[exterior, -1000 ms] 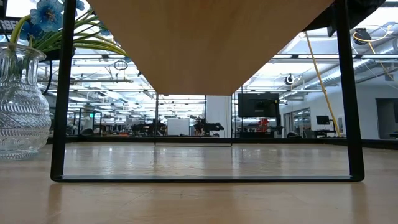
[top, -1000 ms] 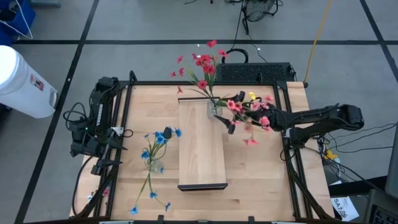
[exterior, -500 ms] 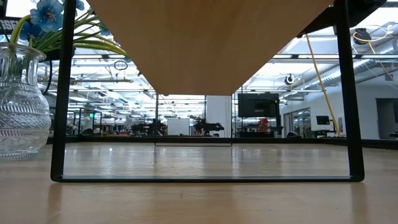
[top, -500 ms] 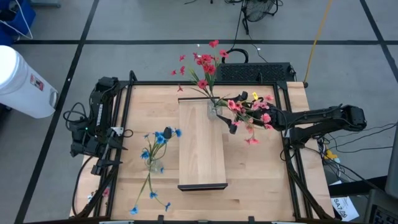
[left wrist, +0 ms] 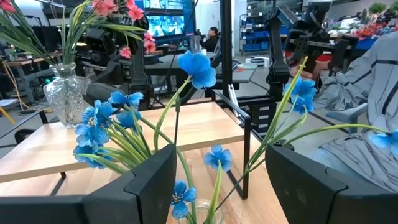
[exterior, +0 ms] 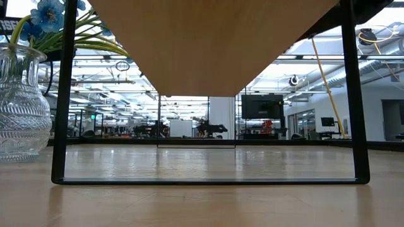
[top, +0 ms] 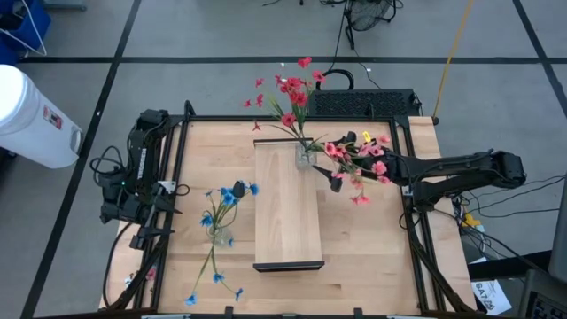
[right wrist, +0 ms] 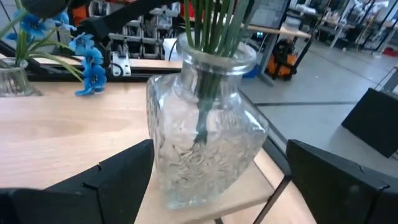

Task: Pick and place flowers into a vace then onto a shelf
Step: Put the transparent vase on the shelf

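Observation:
The shelf (top: 288, 213) is a pale plank on black legs in the middle of the table. A clear glass vase (right wrist: 202, 146) with red-pink flowers (top: 292, 93) stands on its base at the shelf's far right corner. My right gripper (top: 334, 180) is open just to the vase's right. It points level at the vase, with a finger (right wrist: 118, 177) on either side and short of the glass. A second glass vase (exterior: 22, 101) with blue flowers (top: 226, 197) stands on the table left of the shelf. My left gripper (left wrist: 217, 155) waits open at the table's left edge, facing that vase.
A black box (top: 363, 102) sits at the table's far edge behind the red-pink flowers. A white bin (top: 31, 106) stands on the floor to the left. Long blue sprays (top: 213, 279) lean out toward the near edge. Bare tabletop (top: 372, 248) lies to the right of the shelf.
My right arm has drawn back a little toward the table's right edge, away from the vase with the red-pink flowers, and its gripper has stayed open. The vase and the flowers have kept their place on the shelf.

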You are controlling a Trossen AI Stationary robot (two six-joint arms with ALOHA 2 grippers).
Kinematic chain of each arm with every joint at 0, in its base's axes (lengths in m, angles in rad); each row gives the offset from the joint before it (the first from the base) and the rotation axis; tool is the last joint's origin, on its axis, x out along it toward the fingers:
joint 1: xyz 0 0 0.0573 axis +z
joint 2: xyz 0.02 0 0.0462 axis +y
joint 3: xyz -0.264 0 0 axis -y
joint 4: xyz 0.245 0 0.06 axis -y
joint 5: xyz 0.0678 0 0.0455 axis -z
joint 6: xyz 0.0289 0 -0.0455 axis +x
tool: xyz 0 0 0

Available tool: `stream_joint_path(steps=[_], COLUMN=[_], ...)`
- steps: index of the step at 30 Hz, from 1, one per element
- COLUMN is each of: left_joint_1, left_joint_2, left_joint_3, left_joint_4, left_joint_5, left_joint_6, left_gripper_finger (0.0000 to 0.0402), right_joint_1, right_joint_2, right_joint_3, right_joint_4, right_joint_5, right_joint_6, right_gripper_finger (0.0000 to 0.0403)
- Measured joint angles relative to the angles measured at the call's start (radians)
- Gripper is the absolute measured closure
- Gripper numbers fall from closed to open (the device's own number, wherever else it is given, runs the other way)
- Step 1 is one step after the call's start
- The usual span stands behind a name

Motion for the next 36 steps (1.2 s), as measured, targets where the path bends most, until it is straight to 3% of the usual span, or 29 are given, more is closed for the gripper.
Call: stream_joint_path(steps=[18,36], left_joint_1=[0.0,-0.005], left_joint_2=[0.0,0.0], left_joint_3=[0.0,0.0], left_joint_4=[0.0,0.008], left_joint_5=[0.0,0.0], left_joint_6=[0.0,-0.029], left_gripper_finger=[0.0151,0.0151], right_joint_1=[0.0,0.051], right_joint_2=[-0.005,-0.004], right_joint_3=[-0.139,-0.424], right_joint_4=[-0.002,0.417], right_joint_5=[-0.001,0.0], right_joint_6=[0.141,0.226], right_gripper_finger=[0.0048,0.0069])
